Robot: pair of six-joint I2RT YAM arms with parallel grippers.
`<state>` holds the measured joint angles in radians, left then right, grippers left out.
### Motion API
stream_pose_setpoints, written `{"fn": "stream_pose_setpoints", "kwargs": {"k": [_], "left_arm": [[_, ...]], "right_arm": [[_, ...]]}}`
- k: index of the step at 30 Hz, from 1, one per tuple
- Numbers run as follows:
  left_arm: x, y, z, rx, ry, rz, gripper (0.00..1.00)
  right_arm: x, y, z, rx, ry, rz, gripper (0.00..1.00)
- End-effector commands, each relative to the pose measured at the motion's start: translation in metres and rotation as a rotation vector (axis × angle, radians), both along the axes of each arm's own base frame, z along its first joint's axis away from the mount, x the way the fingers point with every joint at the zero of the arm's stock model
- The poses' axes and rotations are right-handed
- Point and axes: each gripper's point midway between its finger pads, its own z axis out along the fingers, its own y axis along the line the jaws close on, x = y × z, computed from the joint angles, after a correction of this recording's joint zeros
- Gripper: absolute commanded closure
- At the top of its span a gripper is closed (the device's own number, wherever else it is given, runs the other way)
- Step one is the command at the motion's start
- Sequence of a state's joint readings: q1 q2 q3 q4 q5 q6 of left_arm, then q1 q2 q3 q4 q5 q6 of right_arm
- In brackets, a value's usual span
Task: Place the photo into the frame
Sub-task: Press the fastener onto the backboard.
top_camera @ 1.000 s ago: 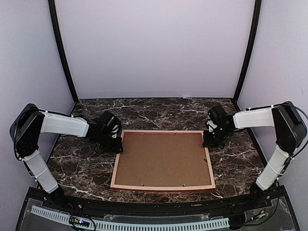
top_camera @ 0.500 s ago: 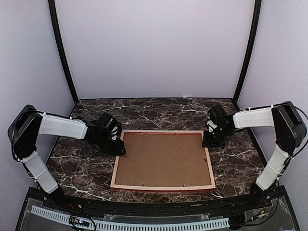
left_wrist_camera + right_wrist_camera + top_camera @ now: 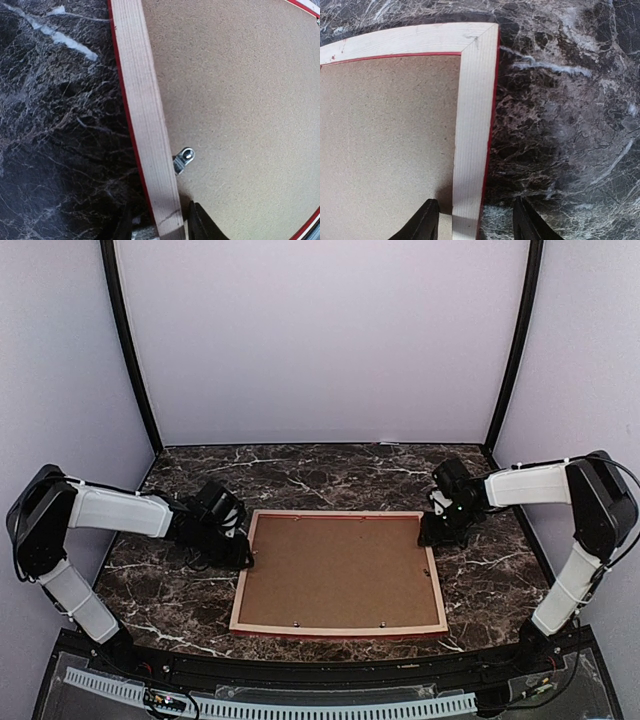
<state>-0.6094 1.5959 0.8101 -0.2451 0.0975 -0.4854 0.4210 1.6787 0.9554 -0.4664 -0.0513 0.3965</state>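
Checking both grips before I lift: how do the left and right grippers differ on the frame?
The left gripper straddles the frame's left rail beside a metal tab; the right gripper straddles the right rail near the far corner. The left gripper's fingers sit closer to the rail; the right gripper's leave clear gaps. Both are open, holding nothing.

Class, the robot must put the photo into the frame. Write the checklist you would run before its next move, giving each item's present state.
1. Frame lying flat, back up: ok.
2. Backing board seated inside it: ok.
3. Photo under the board: cannot tell.
4. Left hand open astride the left rail: ok.
5. Right hand open astride the right rail: ok.
6. Metal tab reaching over the board: ok.
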Motion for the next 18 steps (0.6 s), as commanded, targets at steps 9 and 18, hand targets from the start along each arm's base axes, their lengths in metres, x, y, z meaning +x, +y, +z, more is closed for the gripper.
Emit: {"fn": "stream_pose_setpoints", "kwargs": {"k": [9, 18], "left_arm": [[-0.003, 0.002, 0.007, -0.025, -0.010, 0.041, 0.74], [0.000, 0.004, 0.007, -0.005, -0.012, 0.056, 0.82]], "right_arm": [[-0.003, 0.004, 0.020, 0.053, -0.042, -0.010, 0.46], [-0.017, 0.016, 0.007, 0.110, 0.007, -0.009, 0.39]]}}
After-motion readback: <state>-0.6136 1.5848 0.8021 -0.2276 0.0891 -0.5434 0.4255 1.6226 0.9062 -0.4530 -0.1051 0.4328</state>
